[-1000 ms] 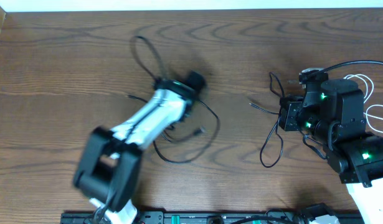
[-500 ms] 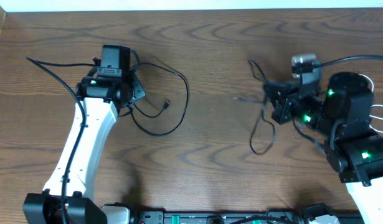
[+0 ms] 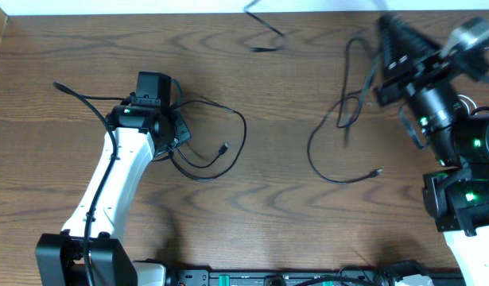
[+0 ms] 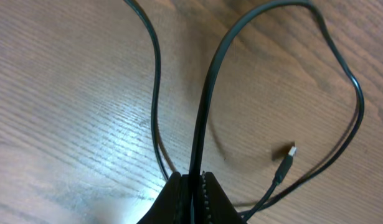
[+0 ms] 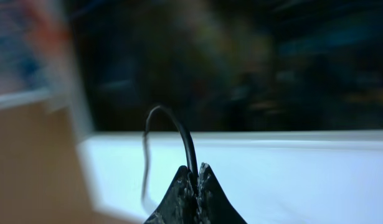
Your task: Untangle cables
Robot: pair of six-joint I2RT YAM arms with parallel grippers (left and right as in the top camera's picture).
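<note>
Two black cables lie apart on the wooden table (image 3: 268, 214). My left gripper (image 3: 177, 129) is shut on the left cable (image 3: 243, 131), which loops to its right and ends in a small plug (image 3: 224, 148). In the left wrist view the closed gripper (image 4: 192, 177) pinches this cable (image 4: 207, 93), with the plug (image 4: 291, 152) to the right. My right gripper (image 3: 390, 41) is raised near the far edge and shut on the other black cable (image 3: 312, 147), which hangs down to a plug (image 3: 377, 171). In the blurred right wrist view the gripper (image 5: 196, 168) clamps that cable (image 5: 186, 140). A bit of white cable (image 3: 465, 102) shows beside the right arm.
The left arm's own cable loops out to the far left (image 3: 60, 86). A loose end of the right cable sticks up past the far table edge (image 3: 260, 48). A dark rail (image 3: 268, 278) runs along the near edge.
My right gripper has risen and swung toward the far edge, lifting its cable off the table. The left arm earlier swung left with its cable and has since barely moved.
</note>
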